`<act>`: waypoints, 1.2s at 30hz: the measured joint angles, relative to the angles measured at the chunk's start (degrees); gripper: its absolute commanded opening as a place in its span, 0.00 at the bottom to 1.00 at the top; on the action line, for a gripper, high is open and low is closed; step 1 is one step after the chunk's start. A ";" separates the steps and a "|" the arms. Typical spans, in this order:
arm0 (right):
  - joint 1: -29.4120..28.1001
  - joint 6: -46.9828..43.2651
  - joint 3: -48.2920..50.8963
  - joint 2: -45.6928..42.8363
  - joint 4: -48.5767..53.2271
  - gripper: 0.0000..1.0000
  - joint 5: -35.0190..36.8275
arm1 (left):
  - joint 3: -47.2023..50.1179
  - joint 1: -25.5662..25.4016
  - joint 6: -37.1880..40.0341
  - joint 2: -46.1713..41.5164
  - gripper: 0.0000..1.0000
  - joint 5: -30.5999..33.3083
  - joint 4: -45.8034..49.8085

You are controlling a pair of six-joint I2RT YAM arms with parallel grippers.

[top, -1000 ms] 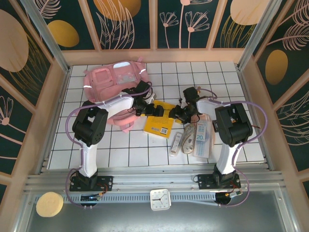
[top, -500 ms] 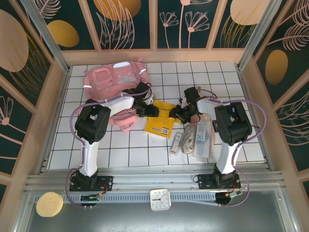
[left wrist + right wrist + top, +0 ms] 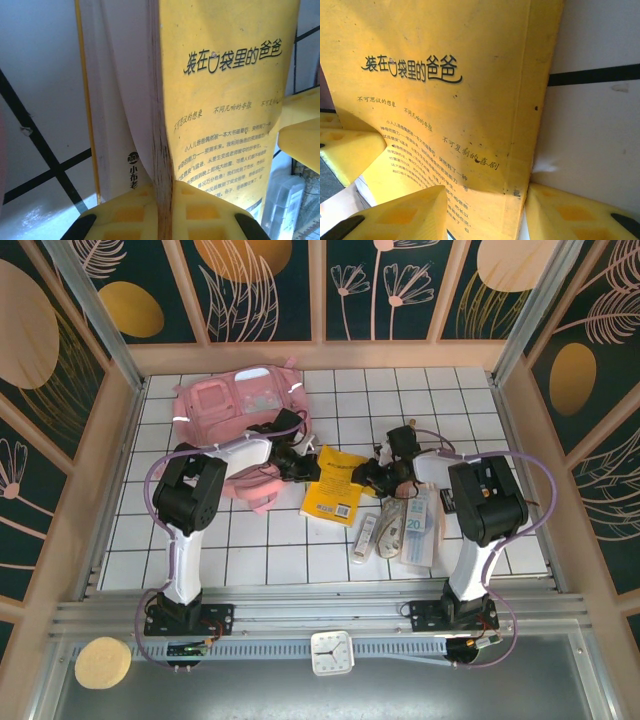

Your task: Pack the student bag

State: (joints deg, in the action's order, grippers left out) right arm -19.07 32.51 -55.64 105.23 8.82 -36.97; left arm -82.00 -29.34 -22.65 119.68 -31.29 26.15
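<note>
Top external view has the student bag (image 3: 225, 405) lying at the table's (image 3: 400, 390) far-left corner, while the left gripper (image 3: 310, 468) clenches one edge of the yellow book (image 3: 335, 495) and the right gripper is still part open at the opposite edge — so close the right gripper, lift the book level and move both arms together toward the bag, never twisting or pulling the covers apart.

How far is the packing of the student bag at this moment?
Done: nothing shows as packed; the student bag lies at the table's far left, its inside not visible. In hand: only the left gripper clamps the yellow book, next to the bag. Left: the book must go in, and the clear pouch and small items lie by the right arm.
</note>
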 measured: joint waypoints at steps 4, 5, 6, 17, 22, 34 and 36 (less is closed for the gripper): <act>0.00 -0.07 0.15 -0.15 -0.11 0.49 0.07 | -0.07 0.33 0.07 -0.70 0.09 -1.49 0.15; 0.00 -0.17 0.17 -0.20 -0.15 0.49 0.07 | -0.15 0.35 0.11 -0.96 0.10 -1.68 0.39; 0.00 -0.24 0.20 -0.20 -0.24 0.49 0.04 | -0.52 0.33 0.28 -1.18 0.10 -1.68 1.05; -0.31 -0.24 0.20 -0.20 -1.55 0.49 -0.02 | -5.84 -0.74 2.91 1.14 0.39 -0.26 4.61; -0.44 -0.24 0.20 -0.17 -2.32 0.49 0.02 | -9.62 -1.38 3.58 4.20 0.09 0.37 6.60; 0.63 -0.46 1.05 -1.11 -5.27 0.59 -3.02 | -10.62 -1.05 2.62 0.44 0.01 -5.60 6.86; 0.81 -0.44 1.05 -1.70 -6.43 0.59 -3.93 | -9.75 -0.96 1.29 -1.18 0.01 -7.52 5.18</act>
State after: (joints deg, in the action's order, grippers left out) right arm -18.26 32.08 -54.59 103.53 2.39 -40.91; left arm -91.74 -30.30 -21.37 118.50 -38.81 31.33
